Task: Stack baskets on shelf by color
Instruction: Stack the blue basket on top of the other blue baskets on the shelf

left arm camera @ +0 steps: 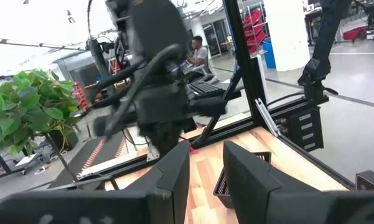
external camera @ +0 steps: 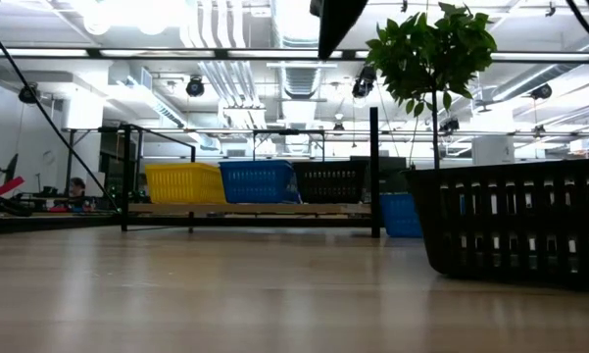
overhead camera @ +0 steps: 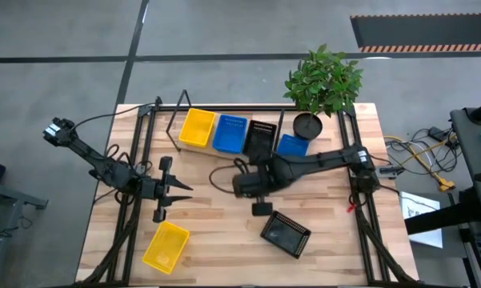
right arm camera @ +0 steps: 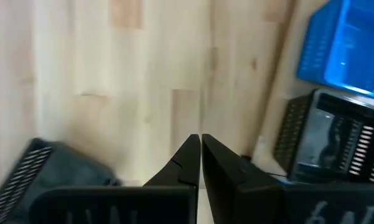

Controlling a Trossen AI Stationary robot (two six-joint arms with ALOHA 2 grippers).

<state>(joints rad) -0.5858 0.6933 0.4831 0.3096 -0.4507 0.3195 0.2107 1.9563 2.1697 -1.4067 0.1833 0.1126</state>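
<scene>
- Right fingers (right arm camera: 200, 144) are clenched together, holding nothing, above bare desk (right arm camera: 143, 74).
- A black basket (overhead camera: 286, 234) lies on the desk just beside them.
- Left fingers (left arm camera: 202, 165) stand parted, empty.
- Farther off, the shelf (overhead camera: 224, 152) carries yellow, blue and black baskets.

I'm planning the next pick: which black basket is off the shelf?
The black basket lying loose on the table's near side, just beyond the shut right claw. The other black basket sits on the shelf.
</scene>
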